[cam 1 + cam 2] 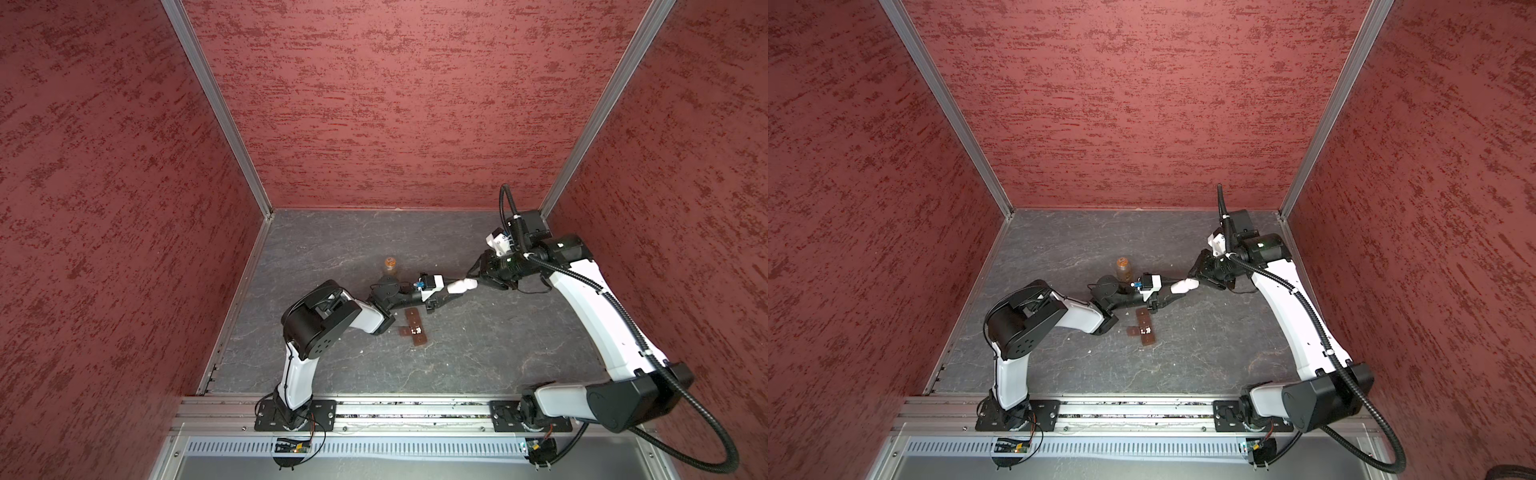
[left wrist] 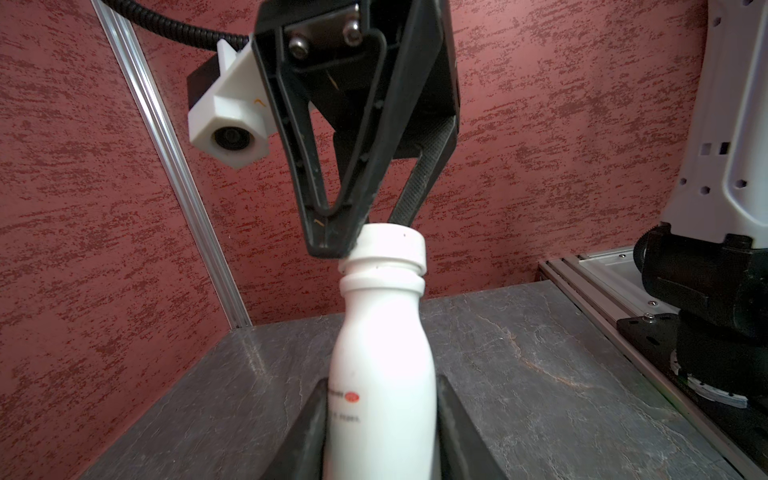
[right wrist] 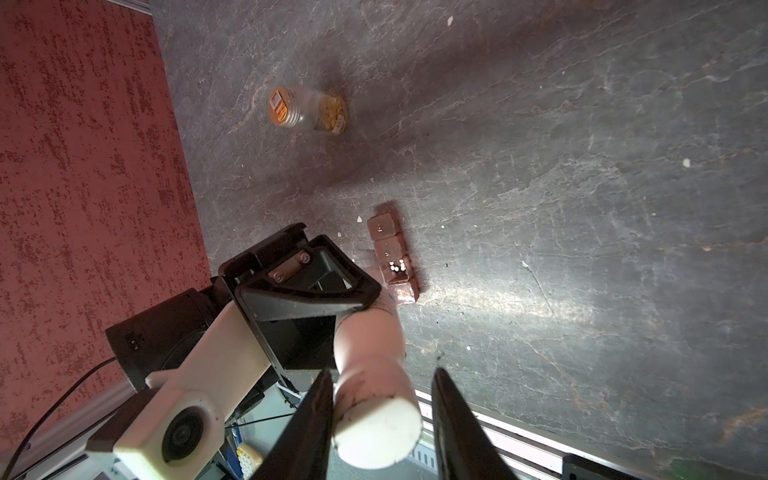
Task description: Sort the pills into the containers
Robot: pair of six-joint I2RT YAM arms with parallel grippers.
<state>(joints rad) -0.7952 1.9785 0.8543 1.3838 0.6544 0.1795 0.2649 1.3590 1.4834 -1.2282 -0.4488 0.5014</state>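
L gripper (image 2: 380,386) clamps white bottle (image 2: 382,332), base cut off; R gripper (image 3: 383,374) straddles cap (image 3: 376,428), gap one side; pills (image 3: 397,266) barely visible.

Black left gripper (image 2: 382,419), black right gripper (image 2: 365,235), white camera mount (image 2: 226,120). White arms (image 1: 602,316), black joints. White bottle (image 2: 382,353) in left gripper: white cap (image 2: 395,247), red dot (image 2: 352,397). Beyond right gripper: brown box (image 3: 382,228), whitish pills (image 3: 397,266), amber jar (image 3: 311,110), yellowish fill, orange lid (image 3: 279,106). Dark grey table (image 3: 582,166), pale veins, rusty streaks. Red walls (image 1: 395,104), darker flecks. Silver rail (image 1: 374,409).
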